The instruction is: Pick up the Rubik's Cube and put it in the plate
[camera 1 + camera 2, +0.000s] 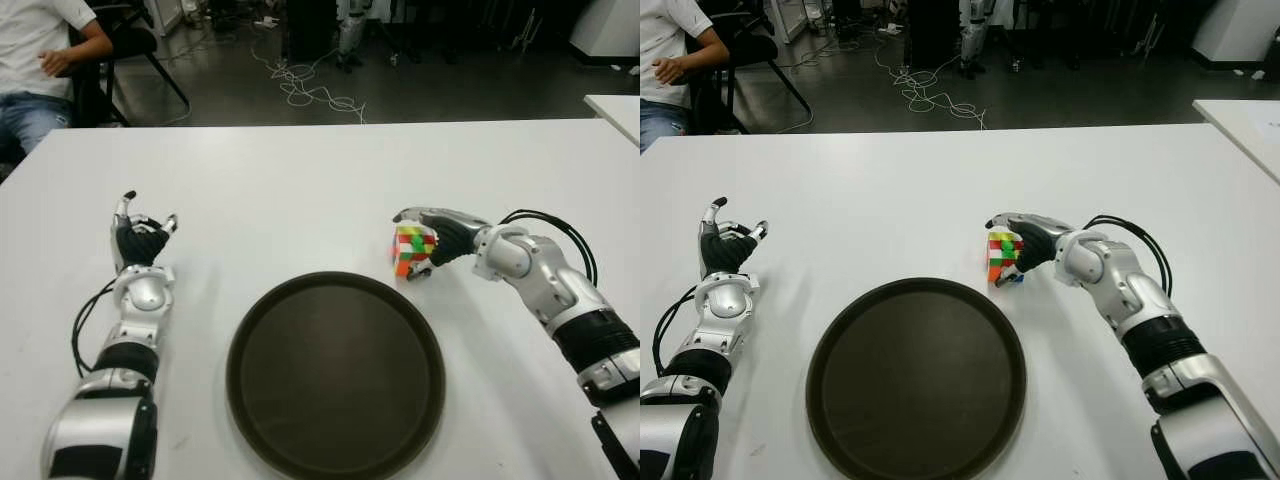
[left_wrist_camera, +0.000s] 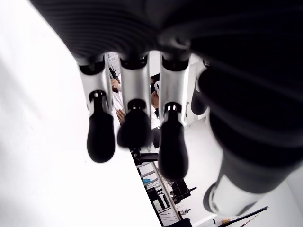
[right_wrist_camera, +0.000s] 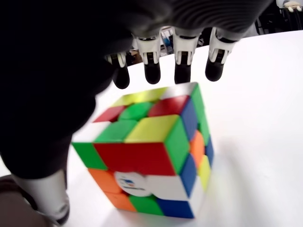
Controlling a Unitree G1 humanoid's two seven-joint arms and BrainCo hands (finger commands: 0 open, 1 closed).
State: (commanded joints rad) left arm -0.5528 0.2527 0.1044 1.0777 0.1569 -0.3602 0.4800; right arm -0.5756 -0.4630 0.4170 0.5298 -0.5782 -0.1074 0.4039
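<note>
The Rubik's Cube point(image 1: 413, 250) stands on the white table point(image 1: 300, 190) just past the far right rim of the round dark plate point(image 1: 250, 330), which holds nothing. My right hand point(image 1: 438, 237) is at the cube from the right. Its fingers point(image 3: 183, 66) reach out along the cube's far side and the thumb point(image 3: 45, 189) stands beside it. The hand is open, and the cube still sits on the table. My left hand point(image 1: 140, 236) shows to the left of the plate, its fingers point(image 2: 135, 127) relaxed and holding nothing.
A seated person point(image 1: 40, 60) is beyond the table's far left corner, next to a black chair point(image 1: 130, 40). Cables point(image 1: 310, 85) lie on the floor behind the table. The corner of another white table point(image 1: 615, 105) shows at the far right.
</note>
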